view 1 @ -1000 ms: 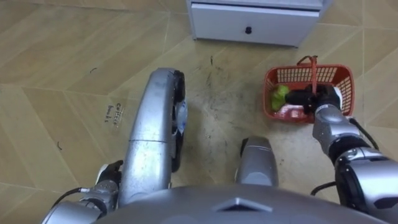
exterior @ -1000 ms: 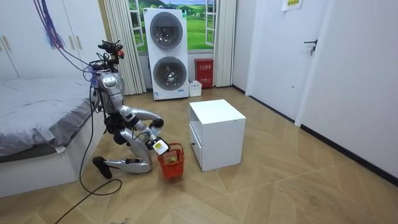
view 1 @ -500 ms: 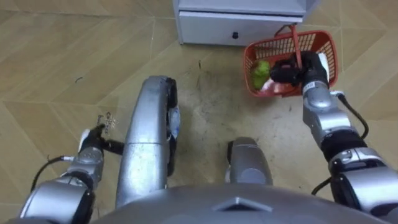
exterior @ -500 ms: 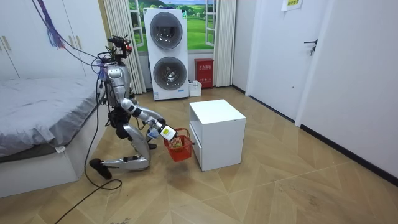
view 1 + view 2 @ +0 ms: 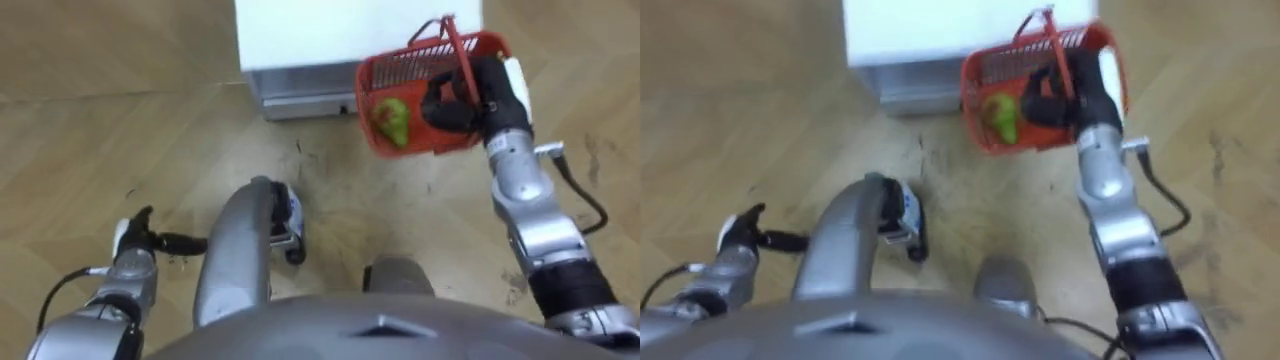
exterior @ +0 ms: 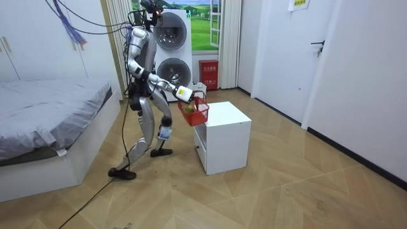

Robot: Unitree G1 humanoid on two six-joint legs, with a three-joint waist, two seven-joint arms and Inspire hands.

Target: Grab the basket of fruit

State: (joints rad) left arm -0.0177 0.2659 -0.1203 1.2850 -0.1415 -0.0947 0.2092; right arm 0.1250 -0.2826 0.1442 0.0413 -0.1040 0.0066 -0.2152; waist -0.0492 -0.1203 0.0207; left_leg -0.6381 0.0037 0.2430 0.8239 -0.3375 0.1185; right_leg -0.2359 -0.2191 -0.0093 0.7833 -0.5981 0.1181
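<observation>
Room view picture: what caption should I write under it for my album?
Standing by the white cabinet, the robot holds the fruit basket up off the floor in its right hand.

We saw a white cabinet [image 6: 221,137] standing on the herringbone wood floor [image 6: 286,191] near the middle of the room, with a drawer low in its front. Against the far wall, two white front-loading machines [image 6: 173,54] were stacked one on the other. A red box [image 6: 208,74] and a small white bin [image 6: 200,91] sat on the floor just to their right, and a pale curtain [image 6: 230,44] hung beyond. A bed [image 6: 44,114] with grey bedding lay at the left, and a white door [image 6: 331,63] stood shut at the right.
</observation>
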